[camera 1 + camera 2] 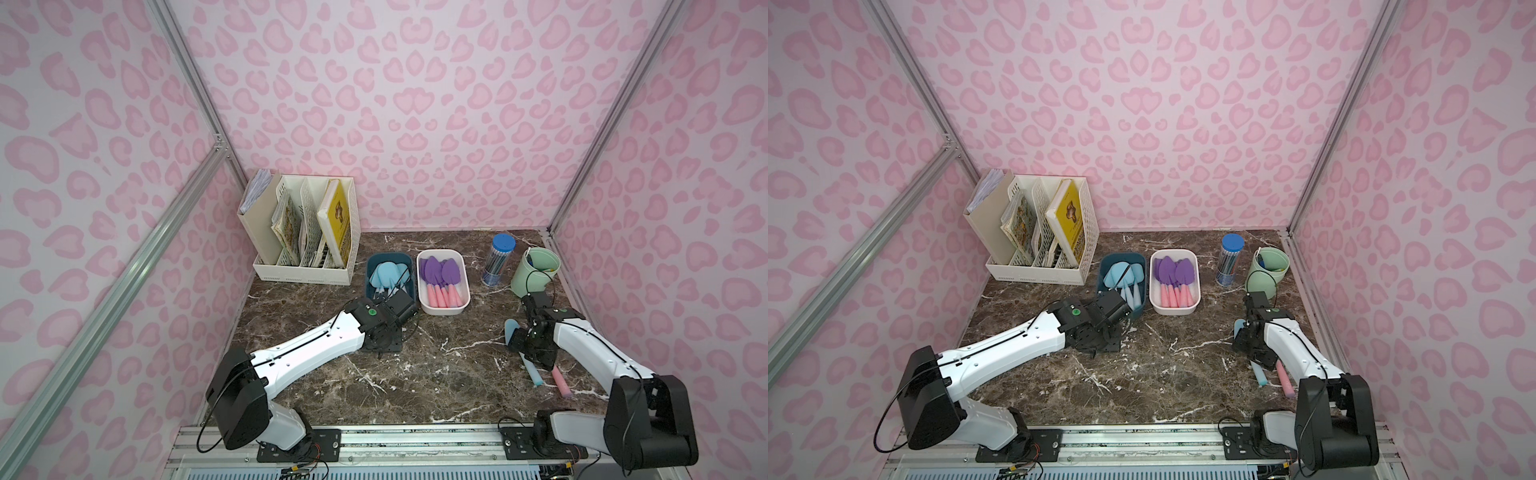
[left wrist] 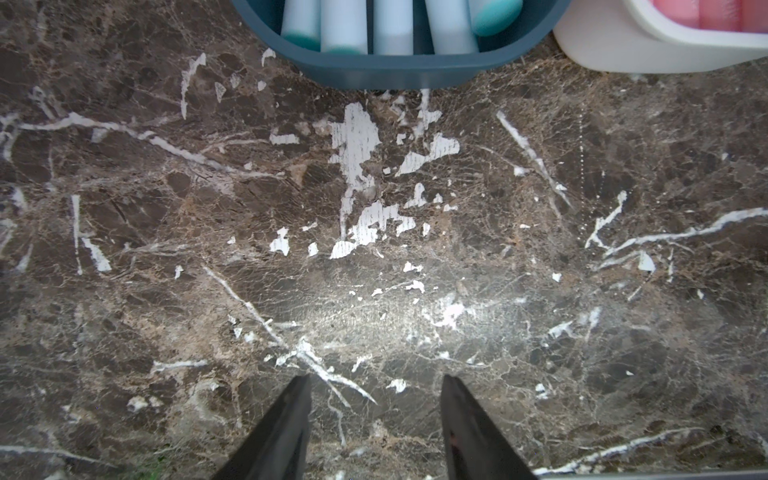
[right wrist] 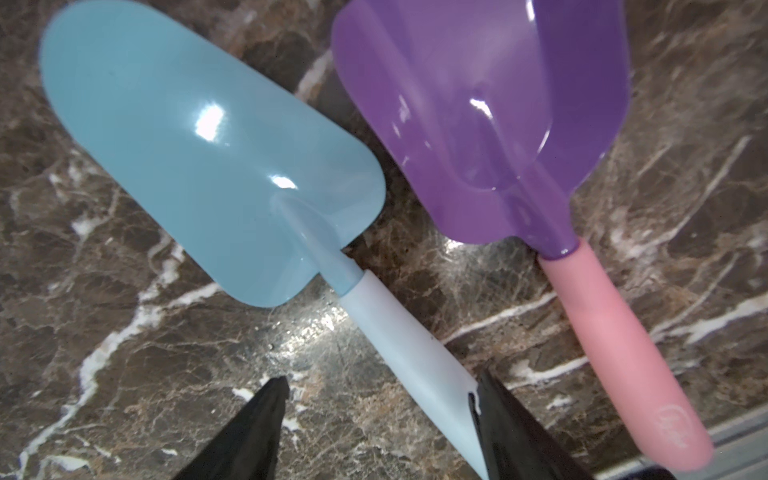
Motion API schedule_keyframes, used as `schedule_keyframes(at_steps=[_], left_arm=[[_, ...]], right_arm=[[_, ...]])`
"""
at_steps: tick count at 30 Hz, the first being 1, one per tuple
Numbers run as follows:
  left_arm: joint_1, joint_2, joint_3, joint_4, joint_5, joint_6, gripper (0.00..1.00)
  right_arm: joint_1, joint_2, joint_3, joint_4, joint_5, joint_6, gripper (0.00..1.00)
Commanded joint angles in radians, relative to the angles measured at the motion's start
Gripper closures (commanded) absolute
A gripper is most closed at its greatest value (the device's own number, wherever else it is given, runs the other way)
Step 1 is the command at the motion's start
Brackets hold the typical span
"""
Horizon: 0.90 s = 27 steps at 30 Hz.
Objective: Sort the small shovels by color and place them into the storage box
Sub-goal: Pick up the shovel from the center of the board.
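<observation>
Left gripper (image 2: 376, 378): jaws partway apart, empty, near the white box (image 1: 444, 309)
Right gripper (image 3: 383, 377): spread wide, blue shovel (image 3: 208, 145) handle in between, not clamped
Loose ones: blue shovel and purple shovel (image 3: 478, 104), lying on the worktop (image 3: 124, 332) right of white box

Loose blue shovel (image 1: 534, 374): blade largely hidden beneath right arm (image 1: 582, 340) in both top views.
Loose purple shovel (image 3: 478, 124): blade tip cut off in right wrist view.
</observation>
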<state>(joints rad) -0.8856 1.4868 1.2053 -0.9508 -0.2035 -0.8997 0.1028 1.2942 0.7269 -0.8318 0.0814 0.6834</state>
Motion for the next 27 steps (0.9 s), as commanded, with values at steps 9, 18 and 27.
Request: schedule_keyframes(at_steps=[9,18,27], left_arm=[[0.0,-0.013,-0.002,-0.029,-0.029,-0.015,0.45],[0.018,-0.045,-0.036,-0.062,-0.103,-0.029,0.45],[0.055,-0.082,-0.047,-0.061,-0.106,-0.007,0.45]], right_arm=[[0.012,0.037,-0.007,0.008,-0.024,-0.013,0.26],[0.073,0.076,0.0,0.008,-0.03,-0.021,0.29],[0.128,0.104,-0.005,0.003,-0.024,-0.015,0.34]])
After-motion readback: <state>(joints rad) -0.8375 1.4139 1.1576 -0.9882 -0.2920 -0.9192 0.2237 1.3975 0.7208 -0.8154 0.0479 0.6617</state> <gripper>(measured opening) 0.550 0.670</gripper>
